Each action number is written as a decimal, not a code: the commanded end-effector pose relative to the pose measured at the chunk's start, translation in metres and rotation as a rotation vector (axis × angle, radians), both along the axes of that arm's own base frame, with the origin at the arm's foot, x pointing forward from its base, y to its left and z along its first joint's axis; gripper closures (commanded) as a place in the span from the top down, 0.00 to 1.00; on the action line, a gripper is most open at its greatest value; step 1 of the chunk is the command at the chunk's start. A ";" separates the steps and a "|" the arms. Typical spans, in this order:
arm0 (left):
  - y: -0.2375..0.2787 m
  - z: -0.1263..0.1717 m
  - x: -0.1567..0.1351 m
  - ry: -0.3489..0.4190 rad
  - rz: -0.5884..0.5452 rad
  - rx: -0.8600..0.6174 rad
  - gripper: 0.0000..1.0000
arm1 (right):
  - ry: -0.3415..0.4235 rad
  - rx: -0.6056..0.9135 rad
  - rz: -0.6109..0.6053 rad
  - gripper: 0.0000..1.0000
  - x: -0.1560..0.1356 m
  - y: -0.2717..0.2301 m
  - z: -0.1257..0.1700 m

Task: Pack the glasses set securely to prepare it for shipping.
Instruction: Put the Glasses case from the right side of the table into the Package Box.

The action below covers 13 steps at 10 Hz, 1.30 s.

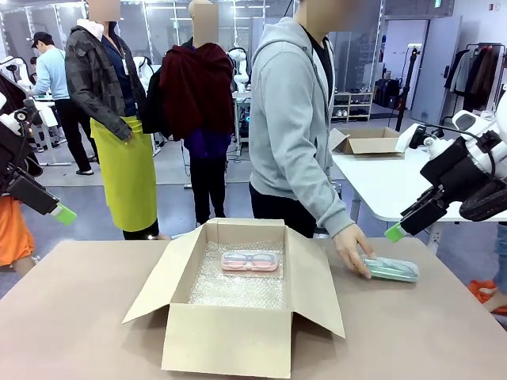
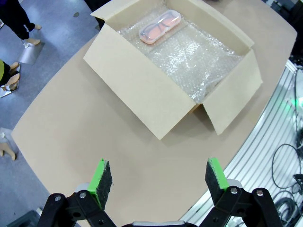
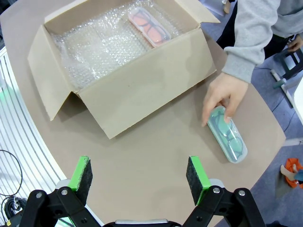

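The mint case (image 3: 228,136) looks light, rigid and slick (lid could crack): pinch across its long sides. Left end effector (image 2: 158,177) and right end effector (image 3: 139,172) gape wide, empty.

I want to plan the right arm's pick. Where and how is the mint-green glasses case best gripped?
Probably across its narrow width, from above, near the free end. The mint-green case lies flat on the table, long and slim, and the person's hand covers its other end.
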<state>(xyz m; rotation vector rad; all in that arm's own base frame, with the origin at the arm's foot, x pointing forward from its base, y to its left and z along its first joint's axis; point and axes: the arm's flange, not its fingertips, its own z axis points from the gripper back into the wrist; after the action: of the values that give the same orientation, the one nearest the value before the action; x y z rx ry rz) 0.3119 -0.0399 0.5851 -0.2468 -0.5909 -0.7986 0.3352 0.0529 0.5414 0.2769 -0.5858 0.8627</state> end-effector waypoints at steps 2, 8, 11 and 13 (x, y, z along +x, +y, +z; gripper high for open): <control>0.001 0.001 -0.001 -0.001 -0.008 -0.014 1.00 | 0.010 0.000 -0.018 1.00 0.000 0.001 0.002; 0.001 0.001 -0.001 -0.001 -0.008 -0.014 1.00 | 0.000 0.000 0.000 1.00 0.000 0.000 0.000; 0.001 0.001 -0.001 -0.001 -0.008 -0.014 1.00 | 0.018 -0.072 -0.034 1.00 0.029 -0.009 0.001; 0.001 0.001 -0.001 -0.001 -0.008 -0.014 1.00 | 0.079 -0.100 -0.013 1.00 0.059 -0.022 0.003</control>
<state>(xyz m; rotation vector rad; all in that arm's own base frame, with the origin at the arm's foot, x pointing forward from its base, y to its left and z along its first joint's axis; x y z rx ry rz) 0.3119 -0.0399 0.5851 -0.2468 -0.5909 -0.7985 0.3745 0.0369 0.5380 0.2110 -0.5168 0.8580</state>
